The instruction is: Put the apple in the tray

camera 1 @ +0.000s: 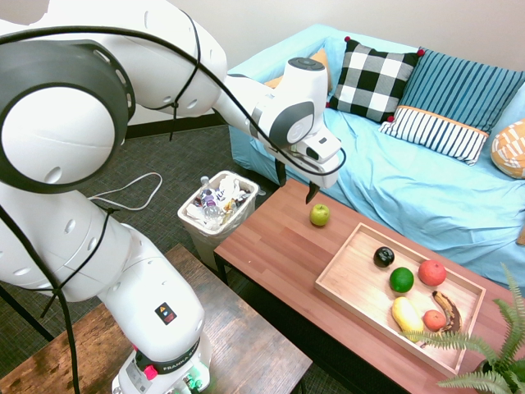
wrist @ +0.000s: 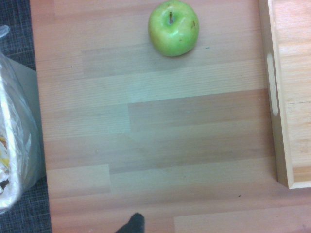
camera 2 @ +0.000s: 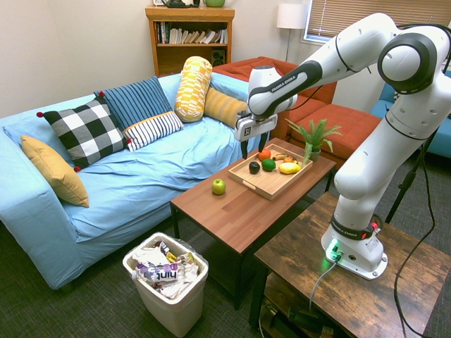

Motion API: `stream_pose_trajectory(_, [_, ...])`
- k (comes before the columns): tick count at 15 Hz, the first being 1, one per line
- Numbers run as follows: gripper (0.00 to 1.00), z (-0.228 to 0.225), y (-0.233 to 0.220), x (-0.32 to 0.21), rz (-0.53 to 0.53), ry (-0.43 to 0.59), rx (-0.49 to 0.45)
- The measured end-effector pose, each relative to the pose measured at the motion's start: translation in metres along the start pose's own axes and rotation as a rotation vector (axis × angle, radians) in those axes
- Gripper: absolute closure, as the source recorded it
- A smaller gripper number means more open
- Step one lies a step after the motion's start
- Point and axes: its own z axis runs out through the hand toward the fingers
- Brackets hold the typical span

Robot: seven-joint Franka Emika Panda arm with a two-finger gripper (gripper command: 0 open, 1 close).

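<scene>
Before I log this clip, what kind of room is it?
Most likely a living room: a blue-covered sofa with cushions, a bookshelf against the wall, and a low coffee table holding an apple and a tray of fruit.

Reddish-brown table [camera 1: 279,254] carries apple [camera 1: 320,215], just below gripper [camera 1: 295,187], and tray [camera 1: 349,261], apart from apple, on its far side from gripper.

small yellow-green apple [camera 1: 320,215] on reddish-brown wooden tabletop [camera 1: 279,254], just beside light-wood rect tray [camera 1: 343,254], not in it | gripper [camera 1: 297,186] above table nr apple | white trash bin [camera 1: 217,207] on floor at table end
</scene>
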Motion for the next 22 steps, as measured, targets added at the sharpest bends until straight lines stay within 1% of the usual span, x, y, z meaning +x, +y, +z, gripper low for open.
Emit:
stream_pose_trajectory(2, [0.00,0.001,-0.002,0.000,0.002,0.004,0.001])
stream_pose_trajectory(5, [0.00,0.017,-0.020,0.008,0.056,0.033,0.038])
stream_pose_trajectory(10, [0.00,0.091,-0.070,0.042,0.160,0.075,0.062])
stream_pose_trajectory(13, [0.00,0.129,-0.099,0.059,0.204,0.106,0.070])
stream_pose_trajectory(17, [0.00,0.167,-0.127,0.075,0.229,0.116,0.050])
stream_pose_trajectory(22, [0.00,0.204,-0.148,0.085,0.246,0.118,0.026])
